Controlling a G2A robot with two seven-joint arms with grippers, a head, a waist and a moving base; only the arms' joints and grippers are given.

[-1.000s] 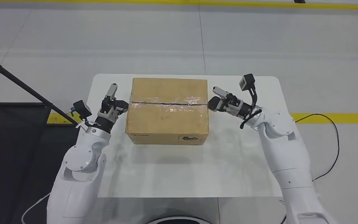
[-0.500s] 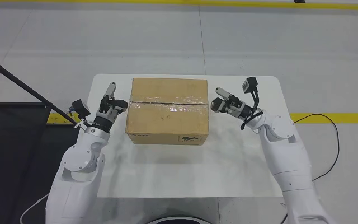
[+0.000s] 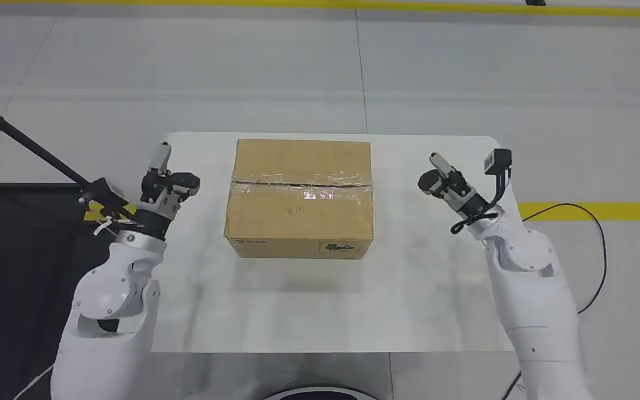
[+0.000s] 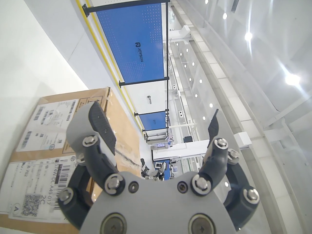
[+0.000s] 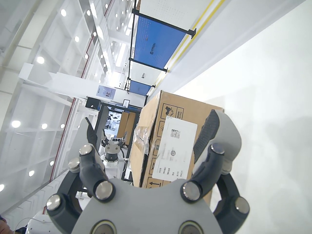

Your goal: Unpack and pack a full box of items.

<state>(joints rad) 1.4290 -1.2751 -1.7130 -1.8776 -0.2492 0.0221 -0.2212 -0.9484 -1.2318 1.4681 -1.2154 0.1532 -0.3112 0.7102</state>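
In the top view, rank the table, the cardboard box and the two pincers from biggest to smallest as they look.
1. table, plainly the largest.
2. cardboard box, which covers only the middle of the table.
3. left pincer and right pincer: both are far smaller than the box and look about alike, so I won't rank one above the other.

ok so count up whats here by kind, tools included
cardboard box: 1
tools: 2, the left tool and the right tool, both open, one on each side of the box
table: 1
total: 4
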